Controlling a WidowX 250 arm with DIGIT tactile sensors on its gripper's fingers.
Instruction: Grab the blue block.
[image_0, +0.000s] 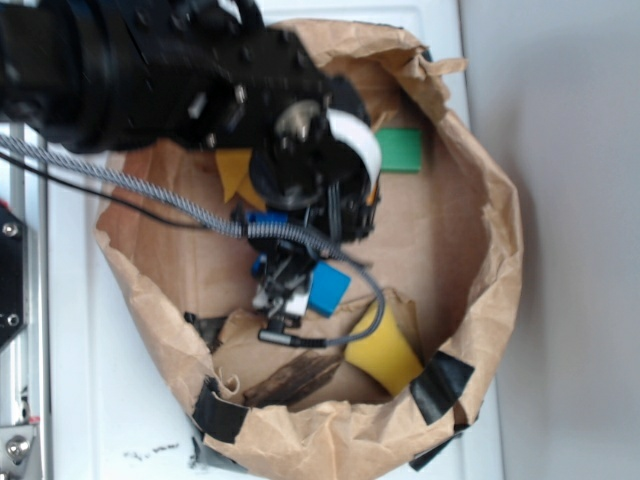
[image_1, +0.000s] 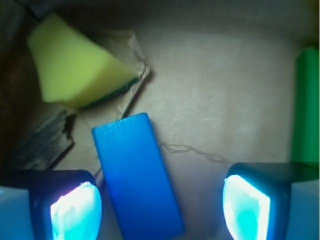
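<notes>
My claw (image_1: 162, 202) hangs spread wide, holding nothing, its two pads glowing at the lower left and lower right of the wrist view. The blue block (image_1: 136, 175) lies flat on the brown paper floor, low and left of centre in that view, just beside the left pad and well apart from the right one, so it sits off-centre in the gap. In the outside view it shows as a bright blue patch (image_0: 328, 288) just below the arm, mid-frame.

I judge it rigid and light, probably wood or plastic: smooth plain faces, crisp edges, a long slab slightly tilted from the frame's vertical. Those slick faces could slip, so I'd close across the narrow width, pads on the two long sides near the middle, after shifting left to centre it.

The yellow sponge (image_1: 75, 65), upper left, looks soft and porous with a dark scouring edge. A green block (image_1: 306, 105) runs along the right edge. The crumpled paper bag (image_0: 480, 330) walling everything in is creased, torn and taped.
</notes>
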